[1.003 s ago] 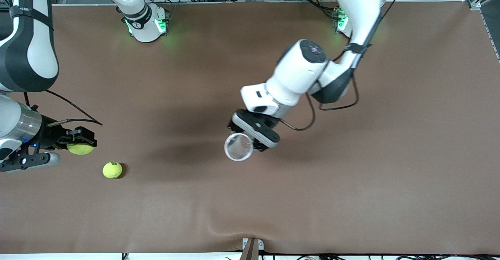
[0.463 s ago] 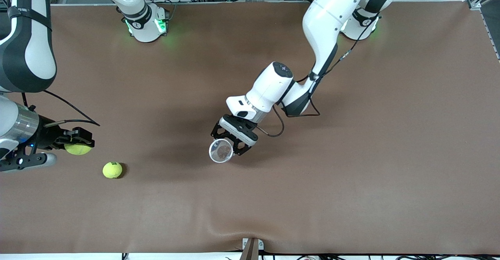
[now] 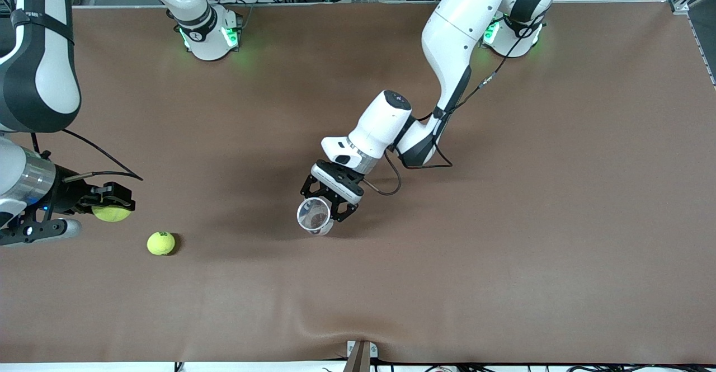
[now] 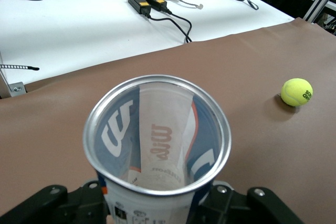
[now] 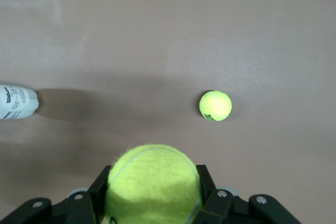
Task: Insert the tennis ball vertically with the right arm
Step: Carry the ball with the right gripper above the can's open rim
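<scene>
Evidently the left arm has swung in over the last second: its elbow has dropped back toward its base at the upper right of the front view, and the left gripper has carried the clear ball can lower and slightly to the frame's left, where it stands upright with its mouth facing up. That leaves the receptacle in position, so insertion looks ready to begin. The right arm has barely stirred at the frame's left edge; the right gripper holds a tennis ball between its jaws over the table, well apart from the can. The left jaws are clamped on the can's wall. The can, seen from the left wrist, is empty: only its printed label shows inside. A second tennis ball lies loose on the table, just below the held one in the frame.
</scene>
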### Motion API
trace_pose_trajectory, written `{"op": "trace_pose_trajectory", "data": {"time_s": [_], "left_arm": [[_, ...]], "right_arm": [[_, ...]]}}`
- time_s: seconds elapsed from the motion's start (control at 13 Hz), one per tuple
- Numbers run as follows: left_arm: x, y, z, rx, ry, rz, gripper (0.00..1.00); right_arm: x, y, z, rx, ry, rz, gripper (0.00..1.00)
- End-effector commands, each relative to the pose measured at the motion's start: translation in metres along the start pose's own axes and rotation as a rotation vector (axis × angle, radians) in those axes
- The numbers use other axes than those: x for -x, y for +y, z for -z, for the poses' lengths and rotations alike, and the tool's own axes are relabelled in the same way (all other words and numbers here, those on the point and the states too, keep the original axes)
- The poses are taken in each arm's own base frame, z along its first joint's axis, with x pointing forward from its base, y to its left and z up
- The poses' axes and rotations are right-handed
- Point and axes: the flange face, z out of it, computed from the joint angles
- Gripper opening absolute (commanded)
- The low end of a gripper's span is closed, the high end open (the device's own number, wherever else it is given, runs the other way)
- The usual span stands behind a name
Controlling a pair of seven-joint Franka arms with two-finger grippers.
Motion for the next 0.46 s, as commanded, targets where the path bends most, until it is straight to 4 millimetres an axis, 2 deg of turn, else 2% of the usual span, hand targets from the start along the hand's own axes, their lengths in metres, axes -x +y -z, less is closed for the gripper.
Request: {"op": "trace_pose_trajectory", "data": {"time_s": [0.0,0.15,0.39], "left_arm": [[0.005,-0.003,-0.006,-0.008,0.049,-0.014,0.53],[0.011,-0.003,-0.008,-0.009,0.057,-0.022,0.54],[0.012,-0.004,-0.009,-0.017,0.062,-0.037,0.59]], "right_arm": [[-0.003,-0.009,0.004,-0.014,0.001,-0.037,0.16],[-0.005,-0.028,0.001,-0.026,-0.002,-0.108,0.16],[-0.008,-0.096,-0.005,-0.023,-0.005,-0.2,0.16]]}}
